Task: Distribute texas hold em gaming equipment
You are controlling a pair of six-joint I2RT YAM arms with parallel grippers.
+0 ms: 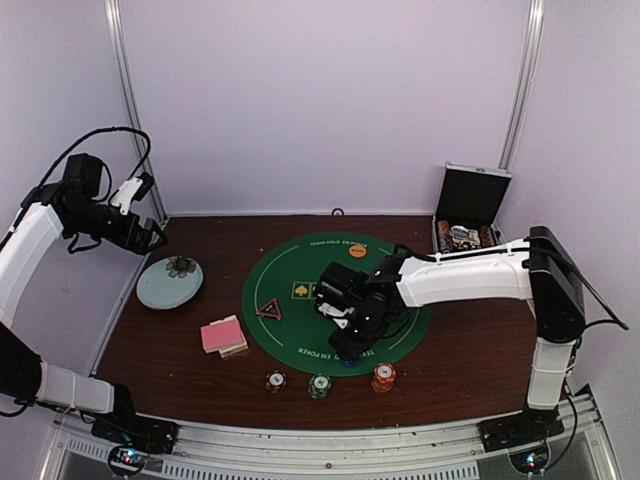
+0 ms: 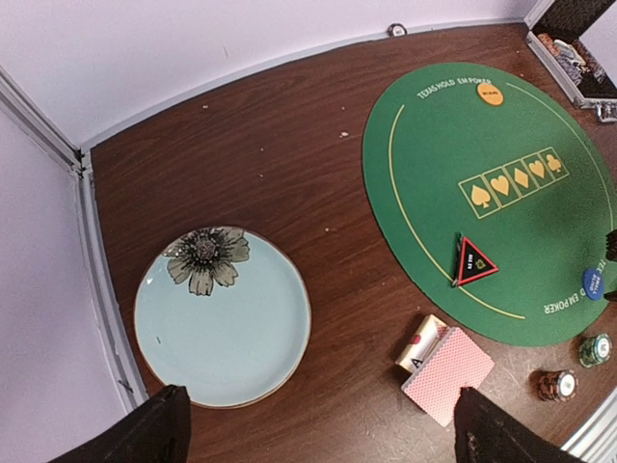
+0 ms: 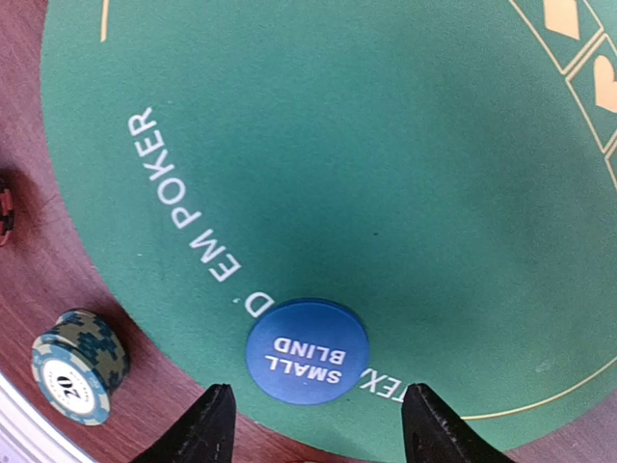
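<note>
I count three stacks of striped round poker chips, one orange round button, one blue round button and one black red-edged triangular marker.

You are looking at a robotics laboratory test cell, not a games room. Identify it by these features. Plain pale wall panels enclose the work area on three sides, joined by bare aluminium posts. The left arm and the right arm stand on a metal rail at the near edge of a dark wood-grain table. An exposed black cable loops over the left arm. A green poker mat and poker chips lie on this table in front of the arms.
</note>
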